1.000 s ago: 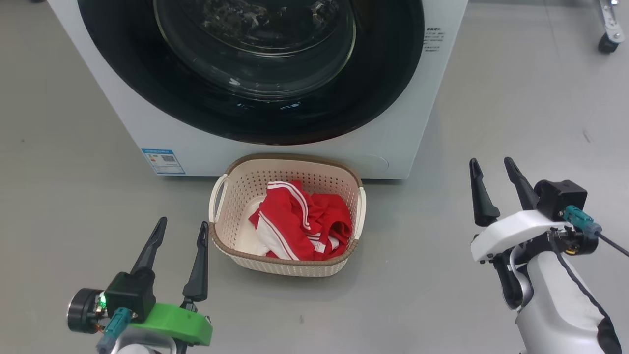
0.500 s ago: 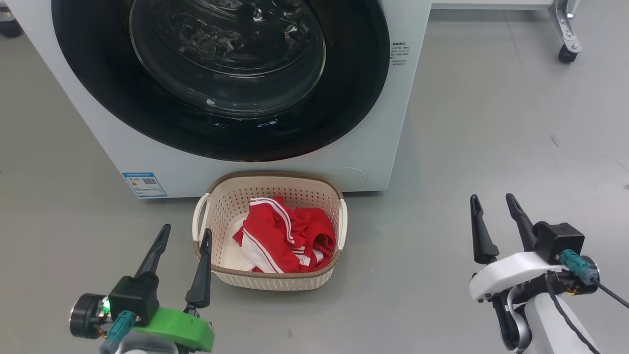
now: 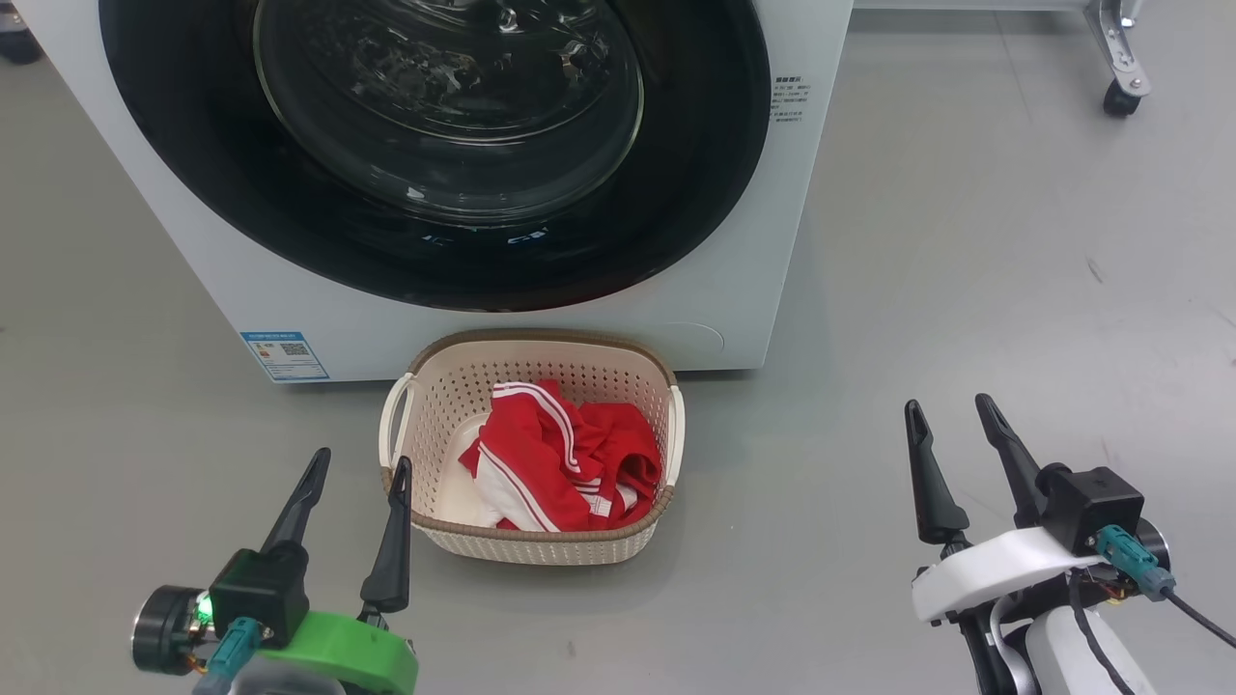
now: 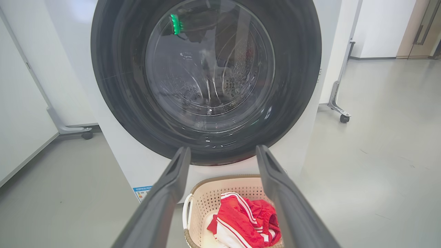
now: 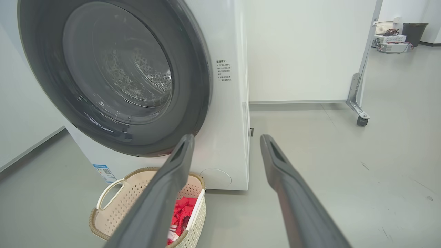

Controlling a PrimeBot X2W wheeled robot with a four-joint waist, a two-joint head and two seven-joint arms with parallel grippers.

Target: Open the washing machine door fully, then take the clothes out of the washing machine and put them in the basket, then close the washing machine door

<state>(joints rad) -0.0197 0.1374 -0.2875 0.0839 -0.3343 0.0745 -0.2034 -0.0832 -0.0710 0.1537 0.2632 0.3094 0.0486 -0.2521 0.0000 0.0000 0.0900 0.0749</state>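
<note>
The washing machine (image 3: 744, 270) stands ahead with the washing machine door (image 3: 444, 232) lying flush against its front; the black rim and glass bowl also show in the left wrist view (image 4: 206, 144) and the right wrist view (image 5: 113, 75). The cream basket (image 3: 425, 405) sits on the floor right in front of the machine, with the red and white clothes (image 3: 565, 463) inside it. My left gripper (image 3: 359, 461) hovers open and empty just left of the basket. My right gripper (image 3: 946, 403) is open and empty, well right of the basket.
Grey floor (image 3: 966, 241) spreads to the right of the machine. A metal leg with a caster (image 3: 1120, 97) stands at the far right, seen too in the right wrist view (image 5: 360, 120). A blue label (image 3: 285, 355) marks the machine's lower left front.
The head camera has shifted, so machine and basket sit further left and lower in the picture. My right gripper shows lower in the view. Both grippers stay open and empty.
</note>
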